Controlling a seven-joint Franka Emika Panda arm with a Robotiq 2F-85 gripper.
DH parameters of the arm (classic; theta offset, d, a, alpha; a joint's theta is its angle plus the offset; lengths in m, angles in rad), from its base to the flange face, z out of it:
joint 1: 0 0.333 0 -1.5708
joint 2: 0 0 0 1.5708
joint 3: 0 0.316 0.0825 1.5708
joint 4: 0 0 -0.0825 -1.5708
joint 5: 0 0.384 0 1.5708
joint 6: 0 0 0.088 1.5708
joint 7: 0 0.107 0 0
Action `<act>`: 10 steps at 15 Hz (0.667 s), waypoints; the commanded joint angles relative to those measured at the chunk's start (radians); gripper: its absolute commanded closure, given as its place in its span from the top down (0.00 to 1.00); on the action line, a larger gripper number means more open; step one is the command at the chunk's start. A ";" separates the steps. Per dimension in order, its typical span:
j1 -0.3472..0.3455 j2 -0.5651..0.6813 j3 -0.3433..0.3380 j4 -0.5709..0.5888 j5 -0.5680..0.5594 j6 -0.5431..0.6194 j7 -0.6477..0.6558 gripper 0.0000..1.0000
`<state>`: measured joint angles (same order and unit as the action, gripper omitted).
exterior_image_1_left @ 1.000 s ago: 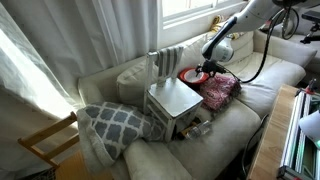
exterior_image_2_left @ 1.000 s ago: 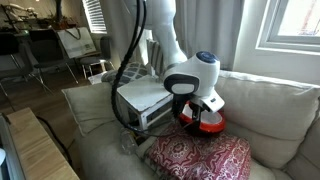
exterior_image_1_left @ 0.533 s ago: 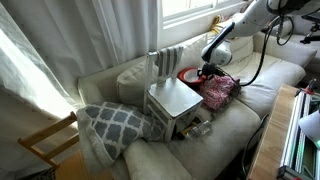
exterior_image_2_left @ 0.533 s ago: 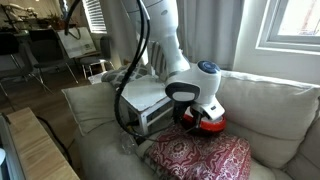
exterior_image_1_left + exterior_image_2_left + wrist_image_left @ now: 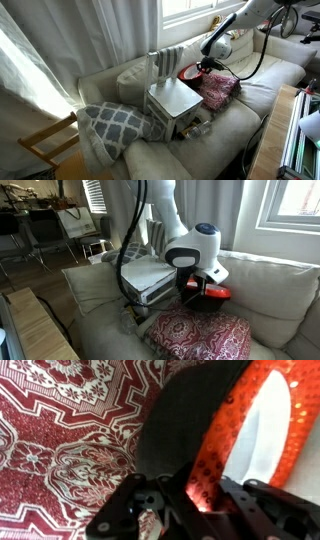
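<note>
A red sequined object (image 5: 235, 430) with a pale inside and a dark underside lies against the sofa back, beside a red patterned cushion (image 5: 60, 430). My gripper (image 5: 190, 495) is shut on its sequined edge, which sits pinched between the two black fingers. In both exterior views the gripper (image 5: 203, 68) (image 5: 200, 288) reaches down from the white arm to the red object (image 5: 188, 73) (image 5: 217, 294), which lies beside the cushion (image 5: 195, 340). Part of the object is hidden behind the gripper body.
A white chair (image 5: 172, 98) (image 5: 145, 278) stands on the beige sofa (image 5: 270, 85) next to the gripper. A grey and white patterned cushion (image 5: 115, 122) lies further along. A wooden chair (image 5: 45, 140) stands beside the sofa, and a wooden surface (image 5: 35, 330) is nearby.
The jaws have gone from open to shut on the red sequined edge. The gripper now sits slightly higher than half a second ago.
</note>
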<state>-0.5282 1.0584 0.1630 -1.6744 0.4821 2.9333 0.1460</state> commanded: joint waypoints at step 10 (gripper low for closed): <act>-0.112 -0.470 0.329 -0.554 -0.160 0.570 -0.300 0.03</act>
<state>-0.5503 0.6632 0.3858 -2.1128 0.4039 3.3990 -0.1044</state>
